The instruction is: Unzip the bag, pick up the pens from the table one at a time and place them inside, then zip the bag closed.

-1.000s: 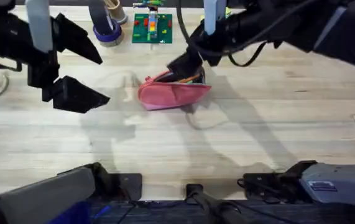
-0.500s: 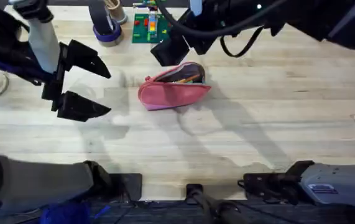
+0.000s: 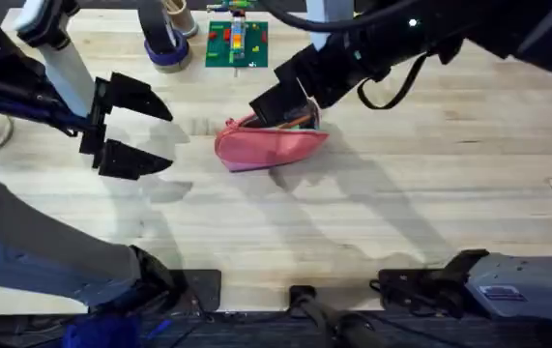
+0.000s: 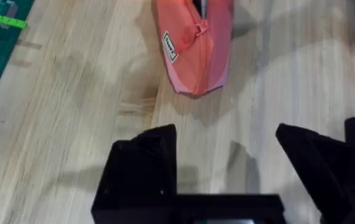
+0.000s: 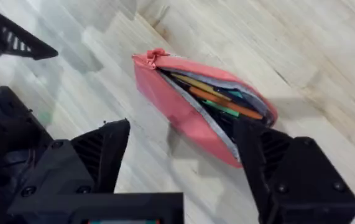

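The large pale wooden plank table point(image 3: 430, 174) spreads beneath both pincers, its grain running across the overhead view. The right arm's black two-finger pincer point(image 3: 283, 95) hangs over the far middle of the table with its fingers spread wide and nothing between them; directly under and just ahead of it lies the small elongated pink-red fabric pouch point(image 3: 268, 143), its zipper drawn open along the top. From the right wrist the pouch point(image 5: 196, 106) sits between and beyond the two spread fingers, its mouth gaping, and inside it lie slim pens, an orange, a yellow and a green one plainly seen among darker shapes that cannot be told apart. The left arm's black pincer point(image 3: 126, 124) is held well off to the pouch's left, also wide open and holding nothing, its fingertips pointed toward the pouch. From the left wrist the pouch point(image 4: 196, 50) lies on the bare wood ahead of that pincer, apart from the fingers, with a small white label on its side and the zipper pull point(image 4: 199, 28) near its closed end.
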Motion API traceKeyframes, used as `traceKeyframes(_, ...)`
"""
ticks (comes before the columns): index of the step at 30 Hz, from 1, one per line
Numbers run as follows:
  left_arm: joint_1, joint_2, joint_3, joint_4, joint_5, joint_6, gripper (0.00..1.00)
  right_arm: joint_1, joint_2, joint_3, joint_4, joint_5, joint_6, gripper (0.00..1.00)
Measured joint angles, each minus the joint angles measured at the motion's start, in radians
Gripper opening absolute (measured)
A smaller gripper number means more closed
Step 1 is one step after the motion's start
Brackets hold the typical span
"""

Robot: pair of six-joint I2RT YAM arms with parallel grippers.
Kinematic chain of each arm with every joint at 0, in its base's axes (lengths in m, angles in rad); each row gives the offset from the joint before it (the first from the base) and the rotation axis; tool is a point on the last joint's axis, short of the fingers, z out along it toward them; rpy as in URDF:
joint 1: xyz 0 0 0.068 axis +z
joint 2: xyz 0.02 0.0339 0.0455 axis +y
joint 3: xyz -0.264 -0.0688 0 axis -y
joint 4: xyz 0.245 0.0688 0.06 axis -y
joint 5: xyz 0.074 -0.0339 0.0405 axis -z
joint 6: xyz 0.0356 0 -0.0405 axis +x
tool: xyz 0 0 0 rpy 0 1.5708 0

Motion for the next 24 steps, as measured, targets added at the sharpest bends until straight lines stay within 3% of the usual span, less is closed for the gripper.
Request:
traceKeyframes(11,0.0,0.005,0.0,0.025,0.003,0.0,0.992,0.0,0.015,0.02,0.008,-0.012,0.053,0.996)
traceKeyframes(24,0.0,0.005,0.0,0.028,0.003,0.0,0.993,0.074,0.257,0.339,-0.121,-0.013,0.066,0.996)
